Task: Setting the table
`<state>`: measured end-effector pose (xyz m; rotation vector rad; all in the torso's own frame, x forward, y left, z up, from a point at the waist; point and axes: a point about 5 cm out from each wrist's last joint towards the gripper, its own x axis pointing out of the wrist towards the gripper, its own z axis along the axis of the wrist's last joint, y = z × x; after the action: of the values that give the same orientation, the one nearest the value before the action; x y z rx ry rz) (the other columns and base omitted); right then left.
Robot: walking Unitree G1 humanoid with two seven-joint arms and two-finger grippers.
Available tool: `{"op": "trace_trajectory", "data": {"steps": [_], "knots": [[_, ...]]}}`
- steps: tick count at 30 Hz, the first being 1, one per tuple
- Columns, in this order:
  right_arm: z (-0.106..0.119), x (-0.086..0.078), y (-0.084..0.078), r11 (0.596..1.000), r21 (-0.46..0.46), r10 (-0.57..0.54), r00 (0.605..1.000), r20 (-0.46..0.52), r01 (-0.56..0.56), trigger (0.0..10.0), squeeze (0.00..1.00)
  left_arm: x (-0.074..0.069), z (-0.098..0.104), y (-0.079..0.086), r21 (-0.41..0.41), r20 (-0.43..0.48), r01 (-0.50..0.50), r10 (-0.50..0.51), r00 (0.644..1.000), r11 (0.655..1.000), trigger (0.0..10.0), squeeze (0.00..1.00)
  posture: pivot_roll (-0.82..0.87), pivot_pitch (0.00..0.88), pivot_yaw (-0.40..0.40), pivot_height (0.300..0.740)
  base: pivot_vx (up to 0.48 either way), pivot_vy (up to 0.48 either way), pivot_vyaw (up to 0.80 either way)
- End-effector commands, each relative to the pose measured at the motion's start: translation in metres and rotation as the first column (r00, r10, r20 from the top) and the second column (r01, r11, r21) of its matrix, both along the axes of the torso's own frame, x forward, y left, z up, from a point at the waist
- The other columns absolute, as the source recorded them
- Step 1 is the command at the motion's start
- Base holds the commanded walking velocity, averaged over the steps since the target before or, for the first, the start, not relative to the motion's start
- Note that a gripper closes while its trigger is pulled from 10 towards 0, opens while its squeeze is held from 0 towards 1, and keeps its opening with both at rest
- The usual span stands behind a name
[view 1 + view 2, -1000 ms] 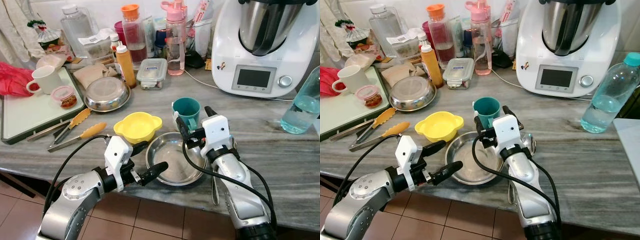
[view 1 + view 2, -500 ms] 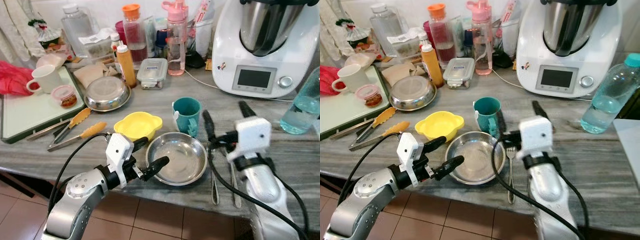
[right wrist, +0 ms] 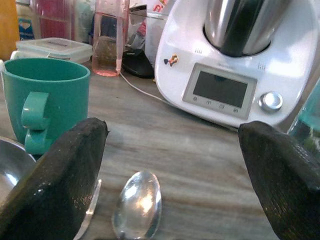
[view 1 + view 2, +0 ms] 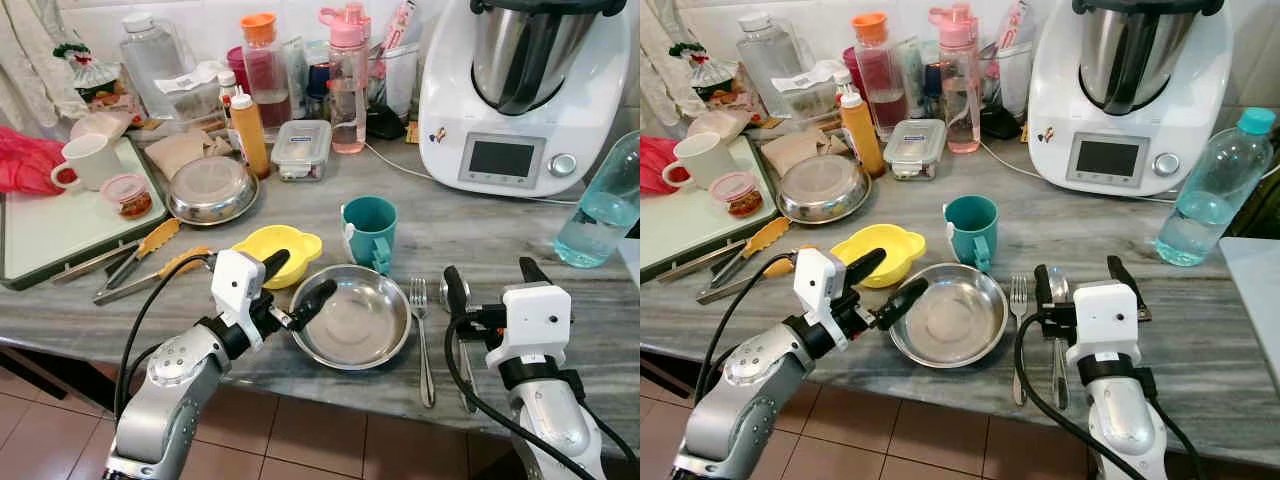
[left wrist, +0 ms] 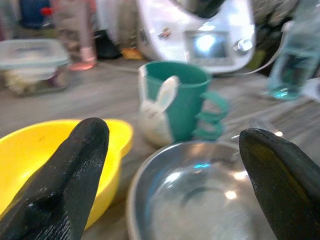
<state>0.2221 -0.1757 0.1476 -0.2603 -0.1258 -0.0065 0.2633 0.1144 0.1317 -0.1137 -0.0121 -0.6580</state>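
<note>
Steel plate (image 4: 352, 324) at counter (image 4: 560, 310) front; bowl (image 4: 283, 246) left-behind it, mug (image 4: 370, 229) behind, fork (image 4: 422, 330) and spoon (image 4: 1057, 320) right.

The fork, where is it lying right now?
The fork lies on the counter just right of the steel bowl, with the spoon on its other side, near the right gripper.

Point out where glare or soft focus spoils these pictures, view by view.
Left wrist view: the black fingertips are soft, the clear water bottle behind is blurred, and light glints in the round steel plate. Right wrist view: the steel spoon glares in its bowl; the teal mug is fairly crisp. Left eye view: evenly lit and sharp, with mild sheen on the white kitchen machine.
</note>
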Motion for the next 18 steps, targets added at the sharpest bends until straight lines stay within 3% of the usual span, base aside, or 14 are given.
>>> {"op": "trace_trajectory", "data": {"steps": [1, 3, 4, 5, 11, 15, 18], "knots": [[0.003, -0.001, 0.000, 1.000, -0.018, 0.002, 1.000, 0.010, -0.002, 10.0, 0.79, 0.001, -0.003, 0.006, 0.027, -0.015, -0.042, 0.042, 0.999, 0.999, 10.0, 0.00, -0.16, 0.032, 0.073, 0.740, 0.000, 0.000, 0.00], [0.003, 0.000, 0.000, 0.999, -0.033, 0.008, 1.000, 0.010, -0.008, 10.0, 0.45, 0.000, -0.006, 0.006, 0.061, -0.009, -0.063, 0.064, 0.998, 0.996, 10.0, 0.00, -0.15, 0.031, 0.070, 0.740, 0.000, 0.000, 0.00], [0.002, 0.001, 0.000, 0.999, -0.034, 0.010, 1.000, 0.005, -0.010, 10.0, 0.16, 0.001, -0.009, 0.008, 0.083, -0.012, -0.105, 0.106, 0.994, 0.991, 10.0, 0.00, -0.15, 0.028, 0.067, 0.740, 0.000, 0.000, 0.00], [0.002, 0.002, 0.001, 0.999, -0.033, 0.015, 1.000, 0.003, -0.015, 10.0, 0.00, 0.003, -0.008, 0.011, 0.089, -0.003, -0.140, 0.141, 0.990, 0.986, 10.0, 0.00, -0.15, 0.029, 0.065, 0.740, 0.000, 0.000, 0.00], [0.002, 0.003, 0.002, 0.998, -0.043, 0.036, 0.999, 0.000, -0.036, 10.0, 0.00, 0.011, -0.008, 0.030, 0.137, 0.046, -0.316, 0.313, 0.949, 0.939, 10.0, 0.00, -0.15, 0.024, 0.053, 0.740, 0.000, 0.000, 0.00], [0.001, 0.004, 0.001, 0.998, -0.041, 0.036, 0.999, -0.008, -0.036, 10.0, 0.00, 0.009, -0.013, 0.044, 0.161, 0.040, -0.385, 0.384, 0.923, 0.909, 10.0, 0.00, -0.14, 0.021, 0.051, 0.740, 0.000, 0.000, 0.00], [-0.001, 0.005, 0.000, 0.999, -0.041, 0.032, 0.999, -0.018, -0.033, 10.0, 0.00, 0.006, -0.017, 0.044, 0.173, 0.036, -0.385, 0.385, 0.922, 0.907, 10.0, 0.00, -0.14, 0.022, 0.050, 0.740, 0.000, 0.000, -0.51]]}}
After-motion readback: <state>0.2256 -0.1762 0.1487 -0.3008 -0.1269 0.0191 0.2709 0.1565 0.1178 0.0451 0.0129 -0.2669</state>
